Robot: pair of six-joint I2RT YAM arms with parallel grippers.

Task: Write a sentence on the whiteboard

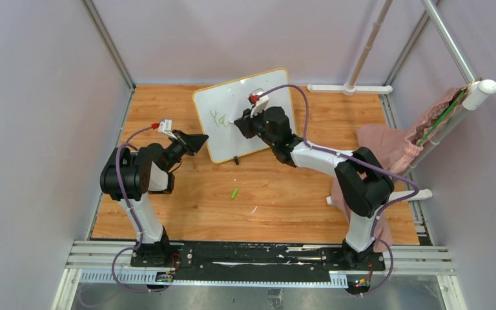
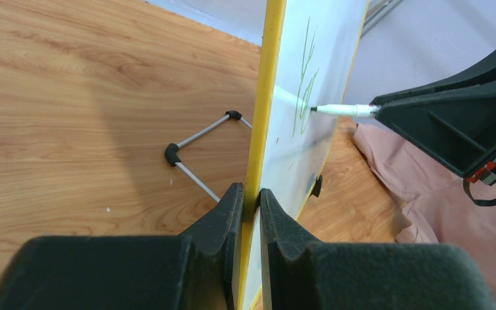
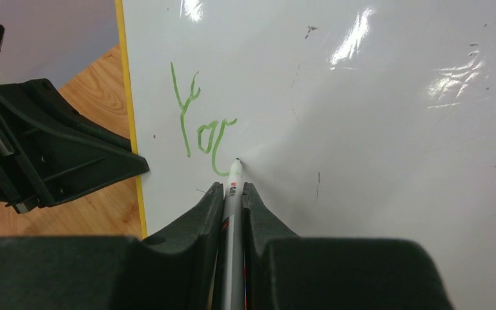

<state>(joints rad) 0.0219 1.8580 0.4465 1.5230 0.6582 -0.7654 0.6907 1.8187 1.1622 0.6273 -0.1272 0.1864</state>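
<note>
Your whiteboard (image 1: 227, 143) stands propped and tilted at the far middle of the table (image 1: 284, 194), held up from behind by its wire stand (image 2: 197, 139). The left fingers (image 2: 231, 208) are pinching the yellow rim on the board's left edge, one finger on the writing face and one on the back, so the board is braced against the push of the pen. The right fingers (image 3: 212, 201) are pressed around the barrel of a marker (image 3: 234, 175). It points straight out between them, and its tip touches the white face just to the right of the green strokes.

Of the sentence (image 3: 199, 126), only the very beginning is there. You can read a tall "Y", a small round "o", and a third stroke that curls down like a half-made "u" or "c". The marker tip sits right at the end of that stroke, so you appear to be in the middle of the third letter of the first word.

All the writing sits in the upper left of the board, near the braced edge. The whole face to the right and below it is bare, apart from a few faint specks and glare. I judge the task to be barely started: the first word needs finishing and every other word remains to be written.

A small green piece (image 1: 234, 193), possibly the marker's cap, lies on the table nearer to you.
</note>
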